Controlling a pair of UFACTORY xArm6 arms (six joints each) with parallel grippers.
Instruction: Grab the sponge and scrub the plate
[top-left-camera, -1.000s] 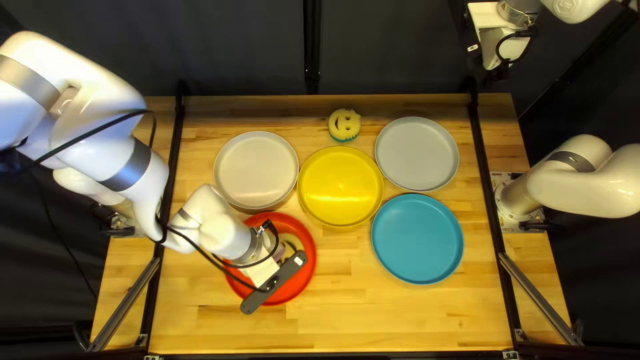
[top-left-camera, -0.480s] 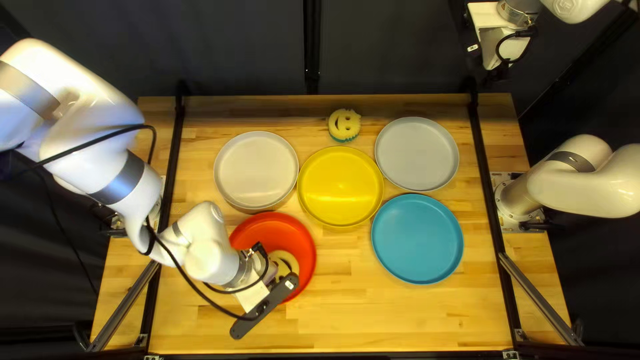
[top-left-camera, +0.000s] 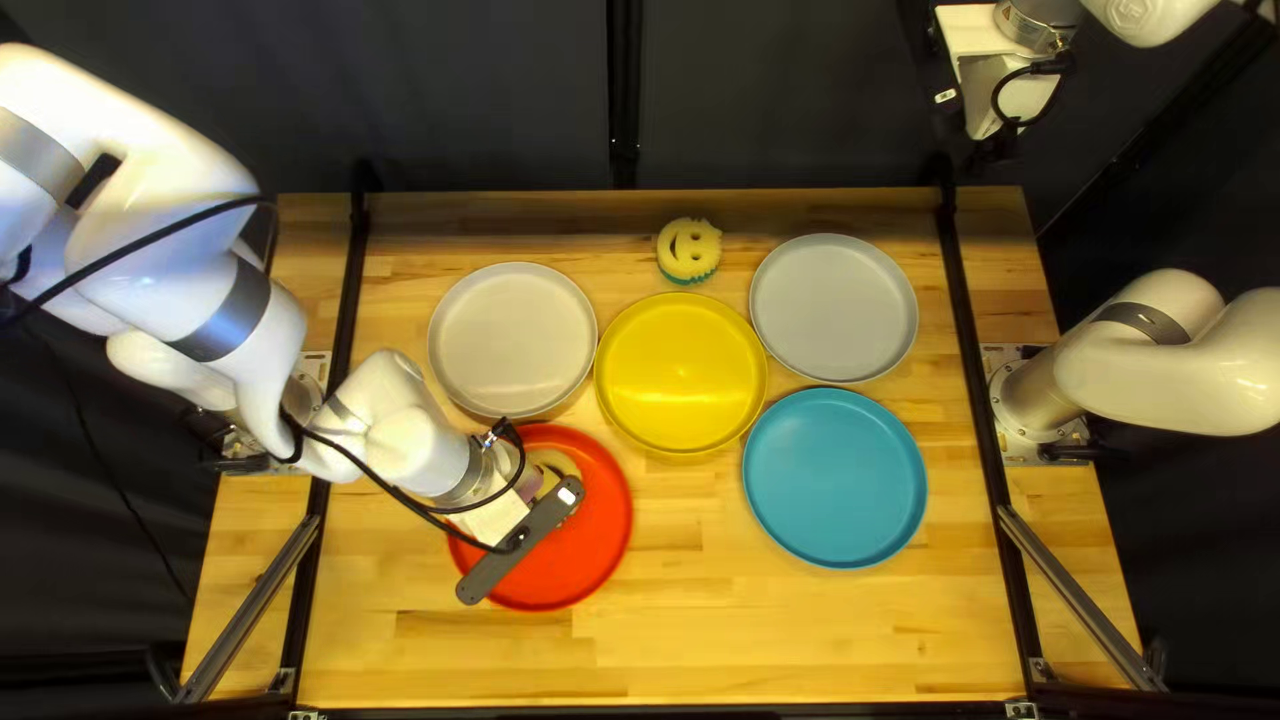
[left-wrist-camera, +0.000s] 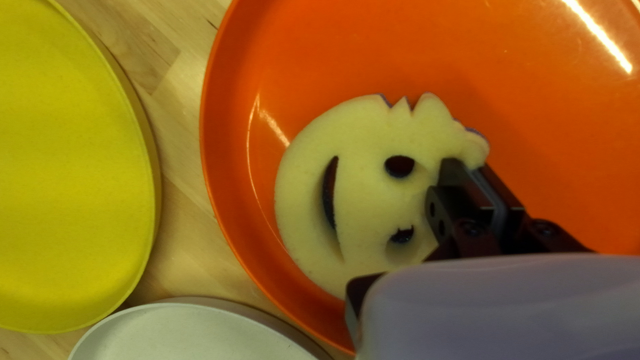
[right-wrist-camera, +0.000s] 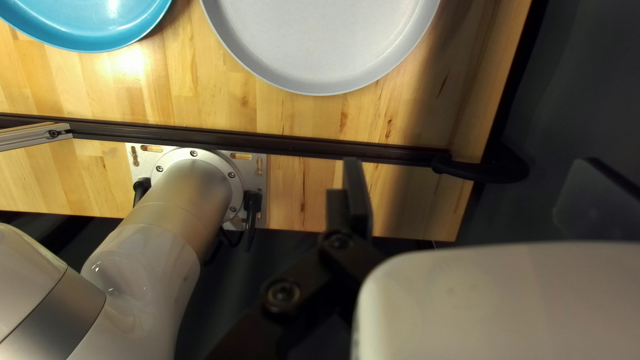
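Near left: sponge [left-wrist-camera: 360,133] over the red plate [top-left-camera: 587,560], pinched at its edge by the left gripper [left-wrist-camera: 467,167]. Judged light, soft, springy and hard to damage; the rim hold seems sound, though the free side may flex under scrubbing. Far, beyond the yellow plate [top-left-camera: 682,374]: spare sponge [top-left-camera: 690,250]. Far right: right gripper [right-wrist-camera: 471,162], fingers apart, holding nothing.

Red plate [top-left-camera: 600,534]: plain. Sponge [left-wrist-camera: 360,133] in it: pale yellow, smiley pattern, blue at edge. Second sponge [top-left-camera: 690,242]: yellow smiley, green edge. Other plates: yellow [top-left-camera: 680,374], blue [top-left-camera: 835,478], grey [top-left-camera: 834,307], off-white [top-left-camera: 514,340]. Table [top-left-camera: 800,640]: tan, wood-grained.
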